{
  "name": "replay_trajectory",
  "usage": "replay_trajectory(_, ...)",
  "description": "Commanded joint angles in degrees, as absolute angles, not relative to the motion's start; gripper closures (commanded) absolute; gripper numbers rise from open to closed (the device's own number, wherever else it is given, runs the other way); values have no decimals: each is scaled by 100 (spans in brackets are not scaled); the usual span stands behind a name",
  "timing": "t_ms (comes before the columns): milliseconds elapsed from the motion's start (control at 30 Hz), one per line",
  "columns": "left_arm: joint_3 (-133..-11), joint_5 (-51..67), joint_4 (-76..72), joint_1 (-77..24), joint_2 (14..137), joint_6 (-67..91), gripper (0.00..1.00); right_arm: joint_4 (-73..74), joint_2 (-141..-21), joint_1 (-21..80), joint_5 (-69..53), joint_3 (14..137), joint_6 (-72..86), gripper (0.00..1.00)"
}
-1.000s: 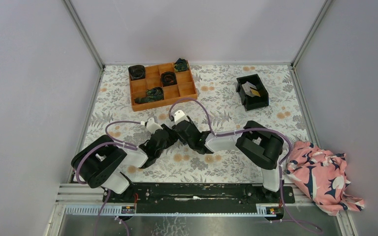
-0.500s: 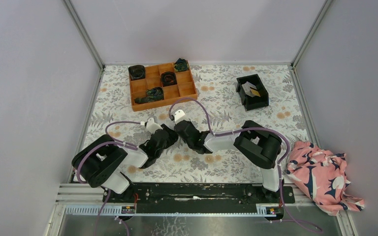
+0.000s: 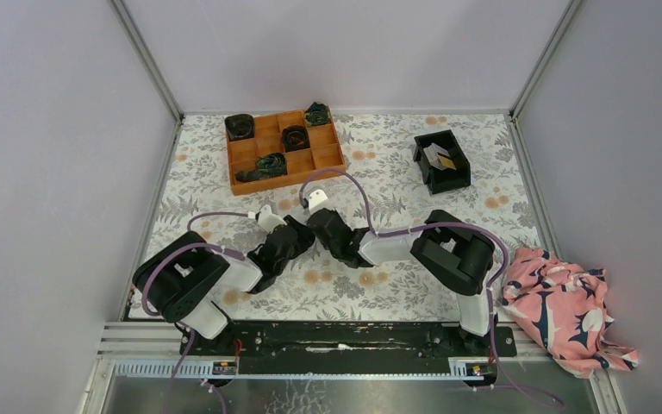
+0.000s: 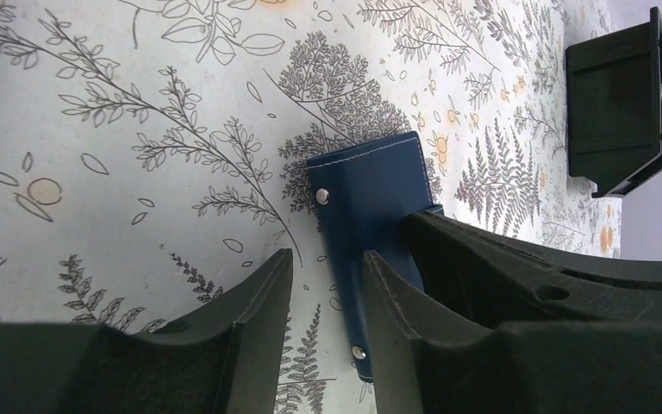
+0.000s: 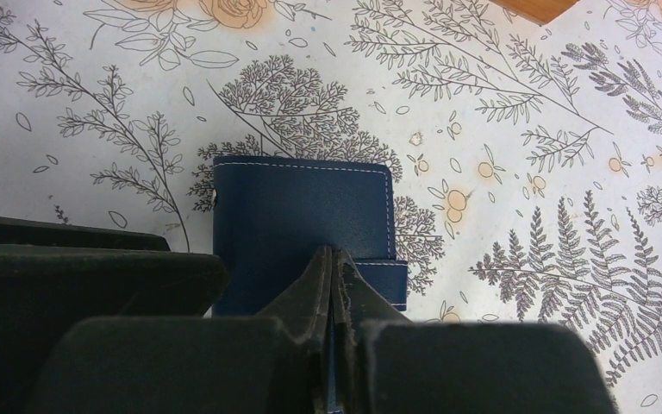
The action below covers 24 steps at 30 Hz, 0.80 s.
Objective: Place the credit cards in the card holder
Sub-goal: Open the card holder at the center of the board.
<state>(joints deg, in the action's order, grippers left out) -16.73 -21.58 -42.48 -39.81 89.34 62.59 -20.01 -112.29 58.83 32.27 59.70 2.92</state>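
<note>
- The card holder (image 5: 300, 205), dark navy with pale stitching, lies flat on the floral counter (image 3: 396, 185) near the middle, between the 2 arms. From above it is hidden beneath the arms.
- The right pincer (image 5: 333, 259) is clenched, its 2 fingers pressed together with no gap. The tips sit over the middle of the card holder. Whether a flap is pinched between them cannot be told.
- On the right in the right wrist view, a lower layer of the card holder sticks out slightly past the top one.
- The left pincer (image 4: 327, 269) stands partly released, its jaws apart. One finger lies over the card holder; the other is just beside its edge, over bare counter, so a strip of navy shows in the gap.
- 2 small silver snaps show on the card holder in the left wrist view.
- The credit cards (image 3: 441, 158) – a grey one and a yellow-orange one can be made out – rest inside a black bin (image 3: 454, 178) at the far right of the counter, well apart from the card holder.
- An orange compartment tray (image 3: 325, 157) stands at the far side, left of the bin, with 4 dark bundles in its sections.
- A pink floral cloth (image 3: 560, 310) lies crumpled at the near right — beside the right arm's base.
</note>
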Motion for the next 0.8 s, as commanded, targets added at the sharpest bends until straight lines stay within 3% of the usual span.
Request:
replay_trajectory(0, -1780, -2051, -3477, -3958, 9134, 6116, 55, -1608, -11086, 5771, 3177, 5820, 480, 100)
replay_trajectory(333, -2335, -2013, -3026, -3957, 9224, 5969, 47, -1548, -10844, 5723, 2998, 5712, 681, 100)
replay_trajectory(567, -2547, -1792, -3190, -3954, 9877, 6035, 49, -1519, -10686, 5709, 2807, 5645, 875, 100)
replay_trajectory(600, -2551, -1736, -3282, -3951, 9985, 6057, 52, -1498, -10671, 5710, 2790, 5643, 898, 100)
replay_trajectory(633, -2556, -1684, -3358, -3955, 10087, 6078, 62, -1495, -10651, 5705, 2784, 5636, 912, 100)
replay_trajectory(700, -2581, -1688, -3346, -3955, 10274, 6134, 91, -1503, -10580, 5698, 2814, 5608, 930, 100)
replay_trajectory(733, -2584, -1701, -3322, -3959, 10324, 6153, 99, -1503, -10549, 5691, 2824, 5592, 936, 100)
replay_trajectory(767, -2584, -1720, -3283, -3963, 10364, 6174, 100, -1503, -10513, 5681, 2822, 5582, 946, 100)
